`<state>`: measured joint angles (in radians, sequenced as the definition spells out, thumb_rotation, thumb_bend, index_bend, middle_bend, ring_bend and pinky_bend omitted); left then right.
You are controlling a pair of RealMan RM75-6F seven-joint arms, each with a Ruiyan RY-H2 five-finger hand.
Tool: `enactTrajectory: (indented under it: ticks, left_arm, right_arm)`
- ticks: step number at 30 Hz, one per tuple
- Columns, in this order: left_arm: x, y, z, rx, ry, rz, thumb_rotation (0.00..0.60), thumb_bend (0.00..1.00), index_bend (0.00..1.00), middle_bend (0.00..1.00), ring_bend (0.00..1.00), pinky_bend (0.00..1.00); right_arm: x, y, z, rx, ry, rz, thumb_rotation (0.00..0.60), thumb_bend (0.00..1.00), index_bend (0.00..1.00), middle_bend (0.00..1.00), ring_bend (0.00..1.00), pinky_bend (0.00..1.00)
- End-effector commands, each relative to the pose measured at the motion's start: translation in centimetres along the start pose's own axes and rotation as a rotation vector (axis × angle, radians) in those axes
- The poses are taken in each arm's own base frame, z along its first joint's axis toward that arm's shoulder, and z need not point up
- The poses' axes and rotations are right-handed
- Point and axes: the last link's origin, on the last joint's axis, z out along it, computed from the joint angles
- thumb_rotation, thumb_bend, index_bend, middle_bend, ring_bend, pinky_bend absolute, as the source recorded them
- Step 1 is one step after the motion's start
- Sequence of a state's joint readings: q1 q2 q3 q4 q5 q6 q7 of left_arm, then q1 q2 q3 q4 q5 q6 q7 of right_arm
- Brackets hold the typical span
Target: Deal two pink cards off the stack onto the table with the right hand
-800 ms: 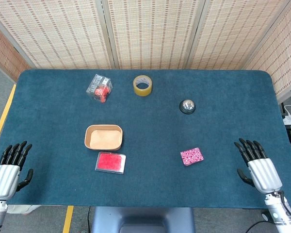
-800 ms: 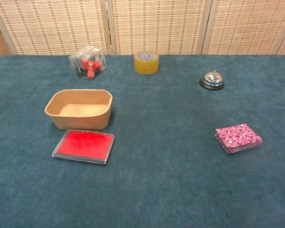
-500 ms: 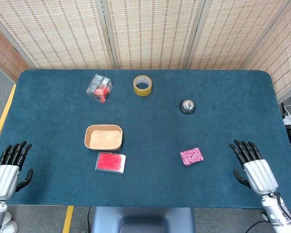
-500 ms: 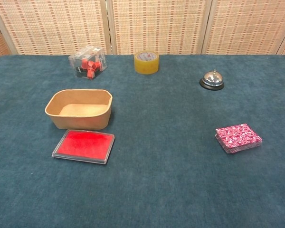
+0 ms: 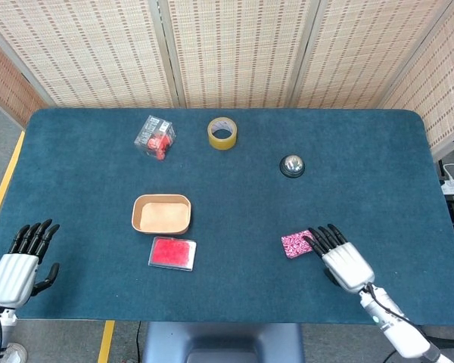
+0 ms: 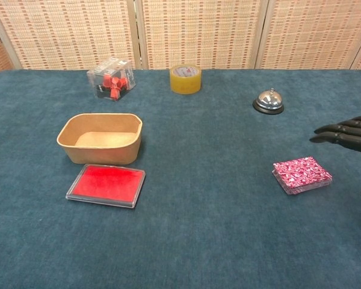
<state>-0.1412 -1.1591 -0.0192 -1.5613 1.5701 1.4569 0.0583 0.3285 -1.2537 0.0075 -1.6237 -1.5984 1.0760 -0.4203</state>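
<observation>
Two robot hands show at the near edge of the dark teal felt-covered table (image 5: 363, 144). At far left, the silver-backed left hand (image 5: 19, 265) with black fingers hangs at the table's near left corner, fingers straight and slightly apart, holding nothing. Further in, a clear plastic box of small red and black pieces (image 5: 154, 137) sits near the far edge. Nearer the robot, an open tan cardboard tray with rounded corners (image 5: 161, 214) stands on the felt, and just in front of it lies a flat clear case with a red inner pad (image 5: 172, 253), close to the tray but apart from it in the chest view. A yellowish roll of clear packing tape (image 5: 222, 133) lies flat by the far edge, hole upward. To the right of it stands a shiny chrome desk bell on a black base (image 5: 291, 165). The small stack of pink patterned cards (image 5: 296, 243) lies on the felt, well nearer than the bell, intact and squared. The right hand (image 5: 337, 253) is just to its right, its black fingers (image 6: 343, 132) extended and slightly spread, reaching toward the stack; in the chest view they hover above the felt beyond the stack's right side, not touching it.
</observation>
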Motion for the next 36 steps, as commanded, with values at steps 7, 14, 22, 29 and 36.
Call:
enactTrajectory:
  ticks: [7,14,22,29,36]
  left_arm:
    - [0.1,-0.2,0.0,0.006,-0.011,-0.003,0.6,0.46,0.0,0.0,0.0,0.05]
    - [0.3,-0.3,-0.1,0.011,-0.011,-0.007,0.6,0.46,0.0,0.0,0.0,0.05]
    - [0.3,-0.4,-0.4,0.013,-0.006,-0.009,0.6,0.46,0.0,0.0,0.0,0.05]
    - [0.3,-0.3,-0.5,0.01,-0.011,-0.009,0.6,0.46,0.0,0.0,0.0,0.05]
    - [0.3,-0.3,-0.3,0.012,-0.013,-0.01,0.6,0.46,0.0,0.0,0.0,0.05]
  right_arm:
    - [0.0,-1.7,5.1,-0.002,-0.058,-0.022,0.6,0.3,0.05,0.05,0.0,0.0]
    - [-0.8,-1.9,7.0,-0.015,-0.129,0.039,0.6,0.3,0.06,0.09,0.0,0.0]
    - [-0.8,-1.9,7.6,-0.027,-0.127,0.043,0.6,0.3,0.15,0.13,0.0,0.0]
    - [-1.0,-1.9,7.9,-0.041,-0.132,0.032,0.6,0.3,0.21,0.16,0.0,0.0]
    - [-1.0,-1.9,7.9,-0.046,-0.134,0.031,0.6,0.3,0.21,0.17,0.0,0.0]
